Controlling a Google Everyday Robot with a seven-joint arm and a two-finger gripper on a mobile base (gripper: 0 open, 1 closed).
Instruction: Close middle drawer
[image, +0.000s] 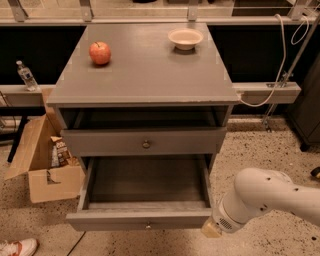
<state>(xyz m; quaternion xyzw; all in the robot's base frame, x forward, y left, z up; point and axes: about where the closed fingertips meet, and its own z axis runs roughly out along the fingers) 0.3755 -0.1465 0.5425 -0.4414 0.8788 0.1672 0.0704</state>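
We see a grey cabinet (145, 80) in the middle of the view. The middle drawer (115, 220) is at 6 o'clock from the cabinet top. It is pulled far out of the cabinet body, and its floor and both side walls show from above. Its long axis runs from 9 o'clock to 3 o'clock, level with the cabinet front. Its flat front panel faces 6 o'clock, toward the near edge of the view. 1 small brass knob (148, 226) sits in the middle of that panel.

Above it is the taller drawer (100, 142) with a darker knob (146, 144). This drawer stands out only a little from the cabinet.

The gripper (211, 230) is at about 5 o'clock in the view, at the end of the white arm (265, 197). The arm comes in from 4 o'clock. The tan tip of the gripper is just beside the right end of the front panel of the middle drawer. We cannot tell whether it touches the panel, and we cannot tell whether the gripper is open or closed.

On the cabinet top, 1 red apple (100, 52) lies at 11 o'clock and 1 pale bowl (185, 38) at 1 o'clock, well apart. A cardboard box (37, 165) stands on the floor at 9 o'clock from the middle drawer.
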